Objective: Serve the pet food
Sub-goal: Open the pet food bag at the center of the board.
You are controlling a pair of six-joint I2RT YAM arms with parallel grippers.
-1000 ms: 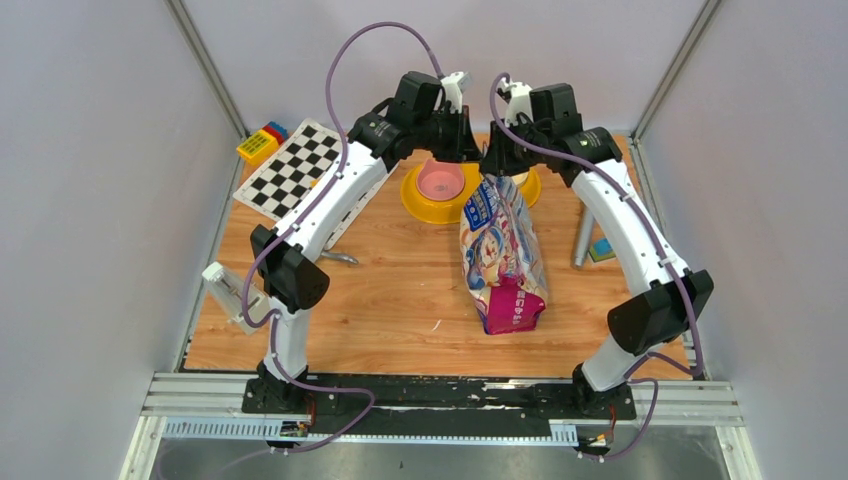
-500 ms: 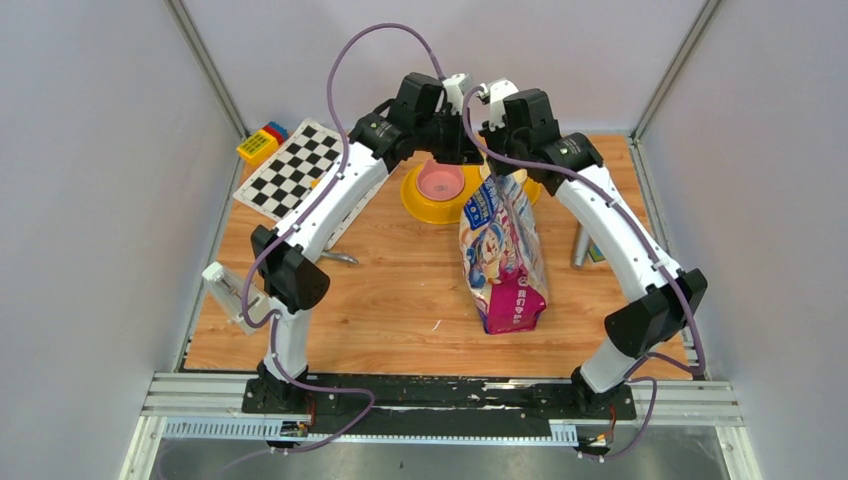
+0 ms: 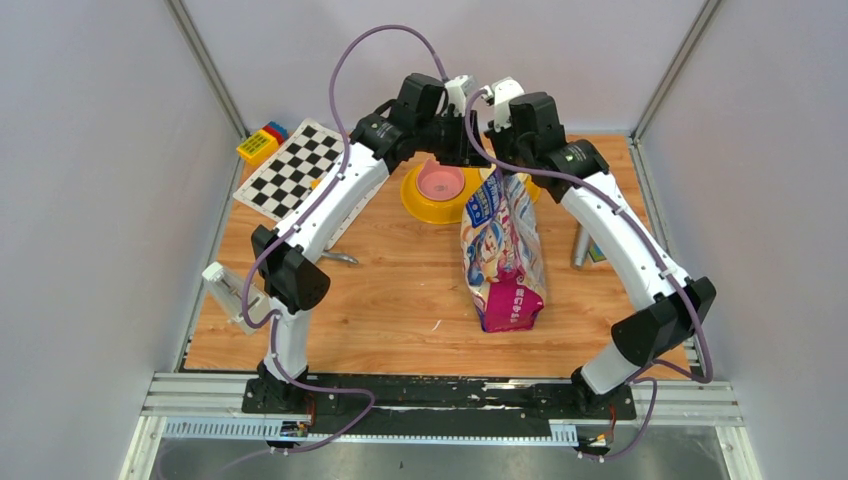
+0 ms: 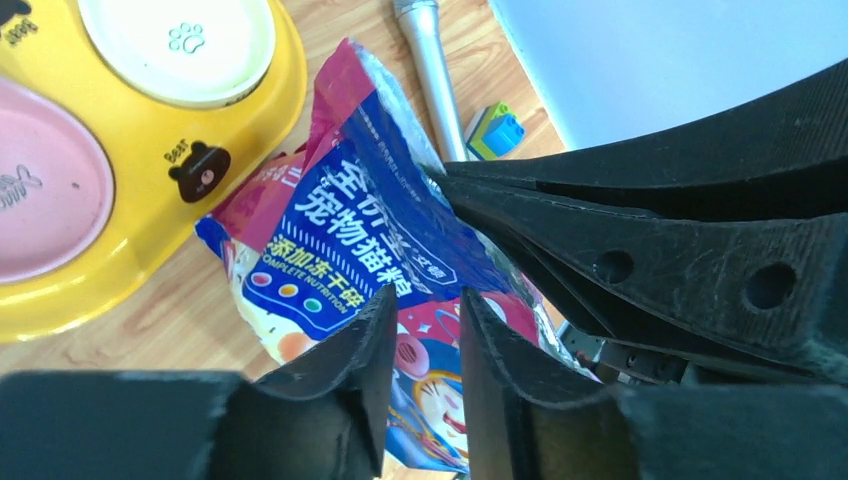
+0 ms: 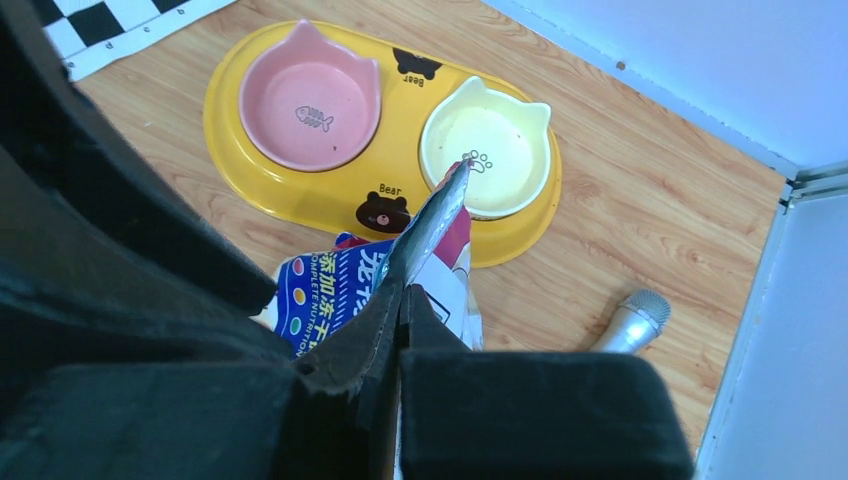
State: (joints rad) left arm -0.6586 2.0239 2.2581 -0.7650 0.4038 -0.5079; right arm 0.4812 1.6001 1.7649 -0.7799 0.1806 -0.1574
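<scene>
The glossy blue-and-pink cat-print bag (image 3: 503,255) stands on the wooden table in front of the yellow double-bowl feeder (image 3: 418,203). My right gripper (image 5: 402,292) is shut on the bag's top edge (image 5: 432,225); it also shows in the top view (image 3: 497,165). My left gripper (image 4: 428,312) hovers just above the bag's upper front (image 4: 350,230), jaws a little apart with nothing between them. The pink bowl (image 5: 310,100) and cream bowl (image 5: 485,145) show no pellets. The pet food kibble itself is hidden.
A silver-grey rod with a rounded head (image 3: 582,245) and a green-and-blue block (image 4: 493,132) lie right of the bag. A checkerboard mat (image 3: 290,168) and toy blocks (image 3: 262,142) sit at the back left. Walls close in on both sides.
My right arm has turned and shifted a little over the bag's top. The bag still stands much as before. The left arm has barely moved.
</scene>
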